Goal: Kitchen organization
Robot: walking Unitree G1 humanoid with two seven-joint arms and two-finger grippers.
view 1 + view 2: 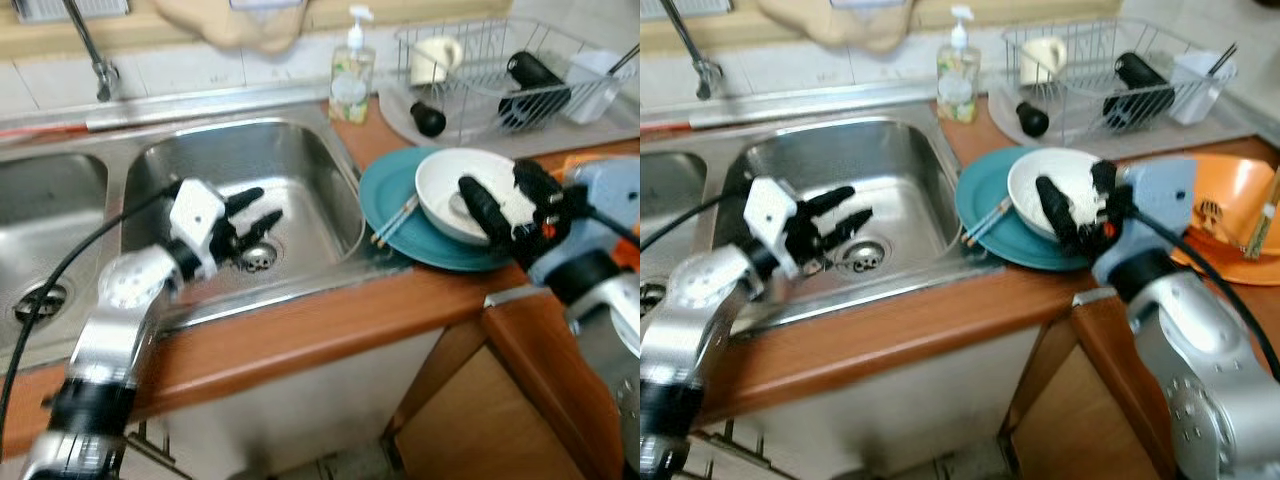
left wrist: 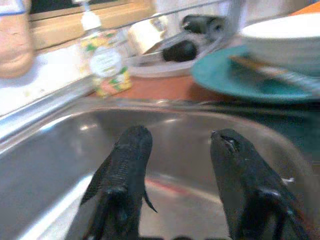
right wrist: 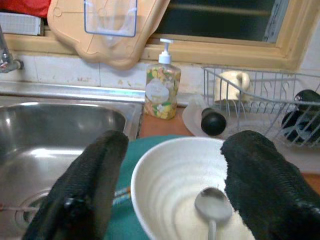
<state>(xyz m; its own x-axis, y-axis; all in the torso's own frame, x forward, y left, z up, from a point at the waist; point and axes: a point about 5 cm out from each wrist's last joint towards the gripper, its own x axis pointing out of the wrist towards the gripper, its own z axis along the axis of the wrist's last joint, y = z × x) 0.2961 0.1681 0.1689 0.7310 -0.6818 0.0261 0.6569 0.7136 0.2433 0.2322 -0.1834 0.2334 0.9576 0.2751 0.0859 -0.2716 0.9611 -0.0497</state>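
Sitting on a teal plate (image 1: 400,215) at the counter's edge, the white bowl (image 1: 450,185) holds a metal spoon (image 3: 214,207) in its hollow. A pair of chopsticks (image 1: 393,220) lies across the plate at the bowl's eight o'clock, their tips pointing toward the sink. The right gripper (image 1: 505,205) hangs over the bowl's near side with its two black fingers spread wide, one finger (image 3: 82,187) inside the rim over the hollow, the other (image 3: 267,185) at the right side of the bowl; whether either pad touches the rim cannot be told.

At the bowl's nine o'clock lies the right-hand steel sink basin (image 1: 290,160), with its drain (image 1: 258,258) near the middle. The left gripper (image 1: 250,212) hangs over that basin with its fingers apart and nothing between them, pointing toward the plate.

At the bowl's eleven o'clock a soap dispenser (image 1: 352,70) with a flowered label stands on the wooden counter (image 1: 300,330) by the wall. At twelve to one o'clock a wire dish rack (image 1: 500,70) holds a cream mug (image 1: 435,58), a black bottle (image 1: 535,75) on its side and a white cutlery holder (image 1: 590,85); a dark round object (image 1: 428,118) rests just in front of the rack. At the bowl's three o'clock an orange dish (image 1: 1230,215) carries a fork (image 1: 1210,212). A tap (image 1: 95,55) rises at the far left behind the sinks, and a tan cutting board (image 3: 105,30) leans on the window sill above.
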